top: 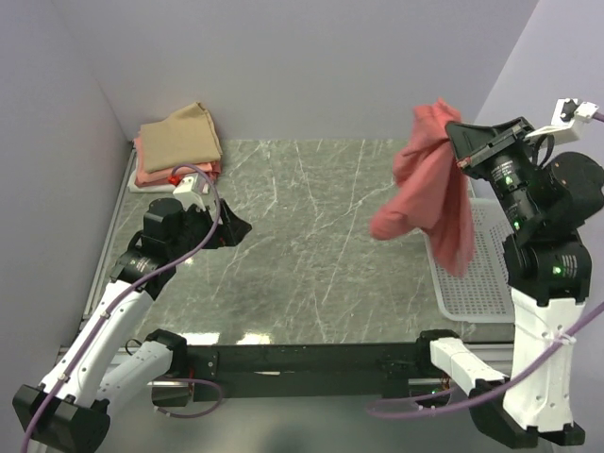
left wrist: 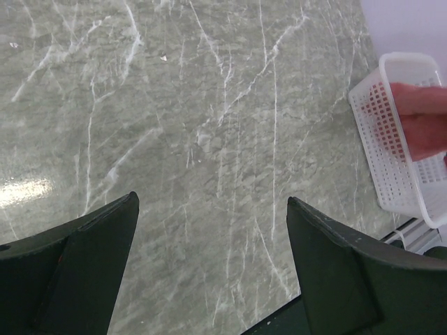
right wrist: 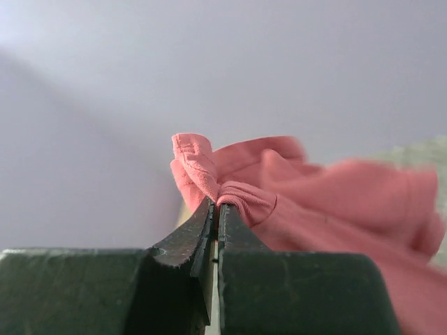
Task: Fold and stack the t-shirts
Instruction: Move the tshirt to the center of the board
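Observation:
A salmon-red t-shirt (top: 429, 184) hangs bunched in the air at the right, over the table and the basket's left edge. My right gripper (top: 455, 134) is shut on its top edge; the right wrist view shows the jaws pinching a fold of the red cloth (right wrist: 237, 192). A stack of folded t-shirts lies at the far left corner, a tan one (top: 182, 135) on top, a salmon-pink one (top: 151, 172) and a white one under it. My left gripper (top: 234, 226) is open and empty, well above the table's left side, its fingers (left wrist: 91, 265) wide apart.
A white perforated plastic basket (top: 477, 283) lies at the table's right edge; it also shows in the left wrist view (left wrist: 391, 132) with red cloth over it. Grey marble tabletop (top: 311, 245) spans the middle. Walls close the back and left.

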`<state>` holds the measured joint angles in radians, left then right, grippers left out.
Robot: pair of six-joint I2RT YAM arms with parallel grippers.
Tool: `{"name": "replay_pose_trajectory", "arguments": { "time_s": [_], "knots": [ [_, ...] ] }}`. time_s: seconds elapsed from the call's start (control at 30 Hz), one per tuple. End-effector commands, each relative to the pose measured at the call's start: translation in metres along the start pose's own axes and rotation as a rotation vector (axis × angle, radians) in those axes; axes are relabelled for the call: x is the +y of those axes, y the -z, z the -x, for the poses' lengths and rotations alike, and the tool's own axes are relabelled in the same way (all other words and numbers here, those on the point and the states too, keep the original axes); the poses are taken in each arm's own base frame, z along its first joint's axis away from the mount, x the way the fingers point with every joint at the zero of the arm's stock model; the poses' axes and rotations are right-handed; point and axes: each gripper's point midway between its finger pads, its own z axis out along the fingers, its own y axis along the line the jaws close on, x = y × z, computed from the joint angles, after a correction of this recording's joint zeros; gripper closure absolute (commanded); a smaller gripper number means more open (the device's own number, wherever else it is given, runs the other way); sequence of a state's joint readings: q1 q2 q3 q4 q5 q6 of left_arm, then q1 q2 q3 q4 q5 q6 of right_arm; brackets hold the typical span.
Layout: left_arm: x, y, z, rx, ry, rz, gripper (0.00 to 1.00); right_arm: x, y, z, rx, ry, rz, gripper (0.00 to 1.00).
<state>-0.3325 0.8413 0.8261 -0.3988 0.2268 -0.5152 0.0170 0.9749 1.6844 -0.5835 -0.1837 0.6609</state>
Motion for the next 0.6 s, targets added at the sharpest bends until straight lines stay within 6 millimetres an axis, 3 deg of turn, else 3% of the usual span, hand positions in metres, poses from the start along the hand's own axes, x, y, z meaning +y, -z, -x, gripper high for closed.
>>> {"name": "replay_pose_trajectory", "arguments": {
  "time_s": [0.0,0.13,0.2,0.27,0.3,0.33,0.57],
  "knots": [
    [-0.012,0.008,0.028,-0.101,-0.011,-0.03,0.08,0.054,0.012,0.01,-0.004,0.011,0.21,1.0],
    [-0.01,0.006,0.026,-0.098,-0.009,-0.021,0.08,0.08,0.012,-0.008,0.068,0.009,0.317,1.0],
    [-0.01,0.005,0.025,-0.094,-0.004,-0.025,0.07,0.088,0.005,-0.005,0.077,0.031,0.322,1.0],
    [-0.011,0.005,0.026,-0.097,0.0,-0.026,0.08,0.106,0.011,0.005,0.068,0.034,0.361,1.0],
    [-0.011,0.005,0.027,-0.099,0.001,-0.026,0.08,0.109,0.004,0.003,0.083,0.035,0.365,1.0],
    [-0.011,0.005,0.027,-0.102,0.001,-0.026,0.08,0.122,0.011,0.014,0.062,0.034,0.401,1.0],
    [-0.013,0.007,0.032,-0.113,0.002,-0.021,0.08,0.156,0.005,0.028,0.061,0.012,0.485,1.0]
  ]
}}
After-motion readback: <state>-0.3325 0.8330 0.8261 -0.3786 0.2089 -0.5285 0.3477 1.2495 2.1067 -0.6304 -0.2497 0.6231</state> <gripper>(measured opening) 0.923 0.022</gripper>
